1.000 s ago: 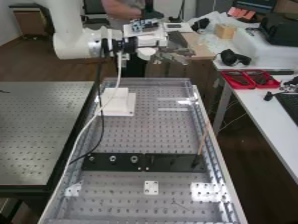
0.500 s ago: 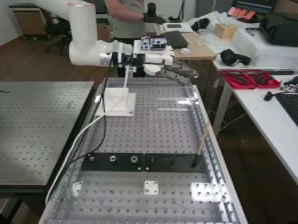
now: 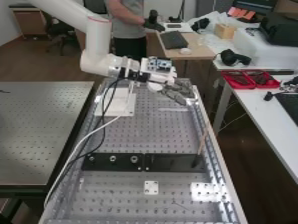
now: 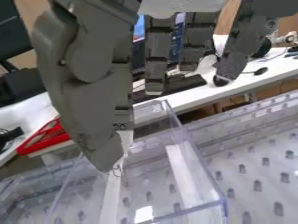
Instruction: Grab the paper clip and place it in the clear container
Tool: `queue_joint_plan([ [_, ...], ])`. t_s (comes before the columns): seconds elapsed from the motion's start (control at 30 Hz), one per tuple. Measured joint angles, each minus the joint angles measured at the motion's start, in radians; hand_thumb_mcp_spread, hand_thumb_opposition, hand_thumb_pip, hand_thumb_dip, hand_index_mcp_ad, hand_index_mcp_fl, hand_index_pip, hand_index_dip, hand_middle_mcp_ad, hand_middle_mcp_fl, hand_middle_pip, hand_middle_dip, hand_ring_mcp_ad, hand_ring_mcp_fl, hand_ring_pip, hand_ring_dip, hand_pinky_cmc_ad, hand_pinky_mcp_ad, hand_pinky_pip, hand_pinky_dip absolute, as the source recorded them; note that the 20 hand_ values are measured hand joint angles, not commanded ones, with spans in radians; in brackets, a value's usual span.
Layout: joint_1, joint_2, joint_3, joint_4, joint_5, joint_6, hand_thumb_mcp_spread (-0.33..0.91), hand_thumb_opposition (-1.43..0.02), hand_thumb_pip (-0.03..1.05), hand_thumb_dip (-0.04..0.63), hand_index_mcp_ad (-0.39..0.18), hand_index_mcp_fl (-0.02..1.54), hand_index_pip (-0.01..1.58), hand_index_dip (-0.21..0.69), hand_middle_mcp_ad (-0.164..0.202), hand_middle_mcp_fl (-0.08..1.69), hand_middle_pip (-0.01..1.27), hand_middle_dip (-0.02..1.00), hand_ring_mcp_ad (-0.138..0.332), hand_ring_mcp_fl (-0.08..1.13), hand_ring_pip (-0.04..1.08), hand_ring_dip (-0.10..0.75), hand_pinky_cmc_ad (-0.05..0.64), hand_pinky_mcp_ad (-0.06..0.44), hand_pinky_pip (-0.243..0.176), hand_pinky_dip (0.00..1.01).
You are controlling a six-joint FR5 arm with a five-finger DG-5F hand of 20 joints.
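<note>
Fingertip and thumb of the dark grey hand (image 4: 83,95) are, as far as the wrist view is showing, pinching the paper clip (image 4: 118,172), whose thin wire is hanging just below the tips; the other fingers are extending nearly straight. The clip is sitting in that pinch, over the far right part of the perforated worktop (image 3: 133,132), close above the clear container (image 4: 211,204). Whether it is already lying within the container's walls, I cannot tell.

The step in hand is, in my judgement, the placing: the grasp is looking done, the release is remaining. Doing it well is calling for centring the wire between the walls first, then lowering straight down with the straight fingers clearing the rim, since they could be knocking or tipping the light plastic. Opening only when the clip is hanging below the rim is the safer course; parting thumb and finger slowly is helping against the wire snagging on a tip or springing outside.

As for writing, the container's walls are bearing no readable label or brand.
</note>
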Motion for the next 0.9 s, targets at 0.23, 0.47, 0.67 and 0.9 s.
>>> queue_joint_plan([
  [0.23, -0.005, -0.015, 0.017, -0.048, -0.010, 0.013, 0.55, -0.97, 0.50, 0.239, -0.213, 0.77, 1.16, 0.108, -0.002, 0.29, 0.13, 0.20, 0.094, 0.10, 0.10, 0.099, 0.333, 0.278, 0.068, 0.19],
  [0.47, -0.019, 0.001, 0.013, -0.043, -0.028, 0.015, 0.49, -0.87, 0.56, 0.269, -0.213, 0.34, 1.14, 0.108, -0.002, 0.20, 0.13, 0.20, 0.096, 0.02, 0.10, 0.099, 0.333, 0.279, 0.051, 0.20],
  [0.67, -0.034, 0.026, -0.003, -0.019, -0.047, 0.009, 0.45, -0.84, 0.56, 0.269, -0.213, 0.27, 1.14, 0.101, -0.002, 0.16, 0.13, 0.20, 0.098, 0.02, 0.10, 0.099, 0.333, 0.278, 0.026, 0.23],
  [0.9, -0.048, 0.149, -0.064, 0.058, -0.070, -0.030, 0.44, -0.81, 0.56, 0.269, -0.208, 0.24, 1.10, 0.105, -0.002, 0.17, 0.13, 0.20, 0.098, 0.00, 0.10, 0.099, 0.333, 0.279, 0.023, 0.26],
])
